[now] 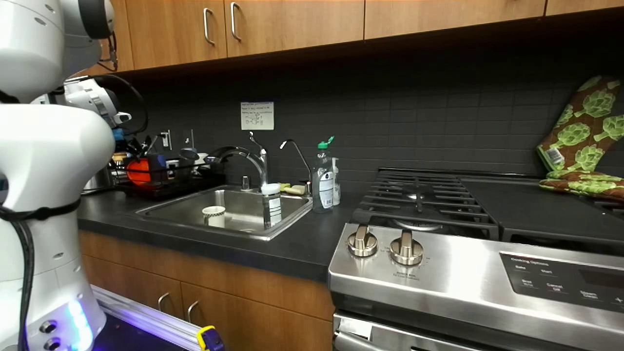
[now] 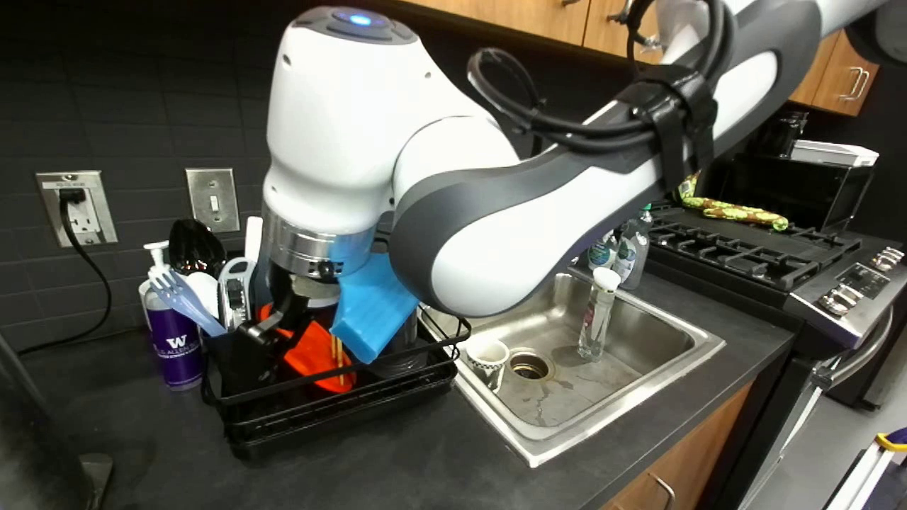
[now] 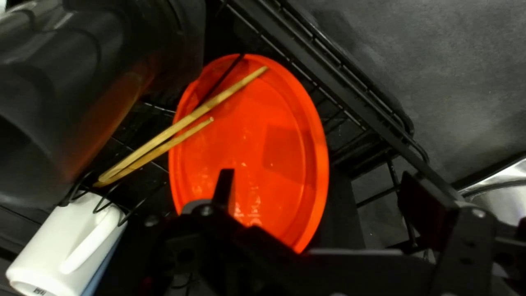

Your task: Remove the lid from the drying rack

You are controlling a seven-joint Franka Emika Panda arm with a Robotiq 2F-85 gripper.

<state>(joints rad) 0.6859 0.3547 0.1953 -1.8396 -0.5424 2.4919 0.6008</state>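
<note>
The lid (image 3: 250,152) sat tilted inside the drying rack (image 2: 354,413), as both exterior views showed; the rack stood on the countertop (image 2: 368,471), just beside the sink (image 2: 588,386). End effector (image 3: 316,185): jaws stood wide apart. In the wrist view, one of its fingers (image 3: 224,185) overlapped the lid's face while the opposite one stood beyond the lid's right-hand edge, so that edge appeared between them. Could not tell whether finger and lid touched. Two wooden sticks (image 3: 185,122) crossed the lid's upper left; a white mug (image 3: 61,242) showed lower left of it.
</note>
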